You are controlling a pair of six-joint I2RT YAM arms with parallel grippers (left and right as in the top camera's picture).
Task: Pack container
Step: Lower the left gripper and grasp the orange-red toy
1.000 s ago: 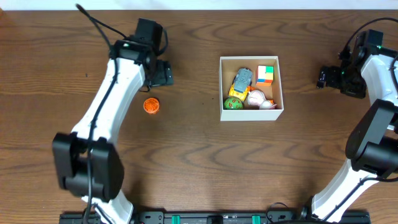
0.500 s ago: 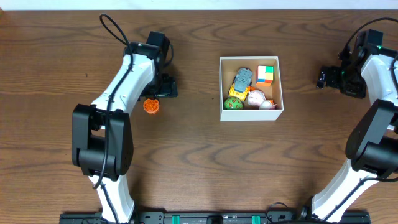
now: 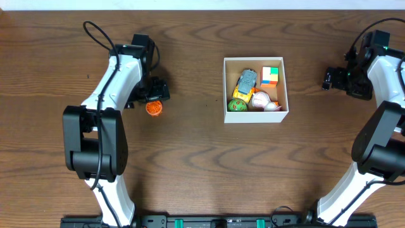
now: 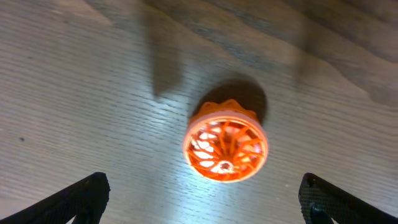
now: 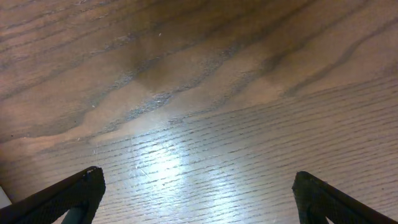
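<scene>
The container [image 3: 255,115], a square white box with low walls, sits right of centre and holds several toys: a colour cube [image 3: 270,76], a yellow and grey toy car [image 3: 245,83], a green ball [image 3: 237,106] and a pink-white toy [image 3: 261,99]. An orange round ribbed toy [image 3: 153,108] lies on the table to its left. My left gripper [image 3: 150,95] hovers just above it, open and empty; in the left wrist view the orange toy [image 4: 226,141] lies ahead of and between the wide-spread fingertips [image 4: 84,196]. My right gripper [image 3: 328,78] is open and empty over bare wood [image 5: 199,124] right of the box.
The table's far edge runs along the top of the overhead view. The arm bases stand at the near edge, left [image 3: 95,158] and right [image 3: 380,158].
My left arm has moved down and toward the near edge, bringing its gripper from beside the orange toy to just above it. The right arm and the box have not moved.
</scene>
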